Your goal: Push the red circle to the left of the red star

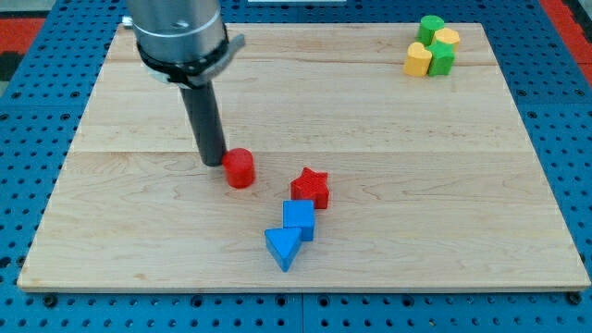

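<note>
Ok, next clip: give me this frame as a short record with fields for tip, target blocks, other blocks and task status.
tip: my tip rests on the board, right beside the red circle on its left in the view
red circle: left of the red star, with a gap between them
blue blocks: blue cube and blue triangle, touching, just below the star
far corner: two green blocks and two yellow blocks clustered at the view's top right
surface: wooden board
status: circle already lies on the star's left
</note>
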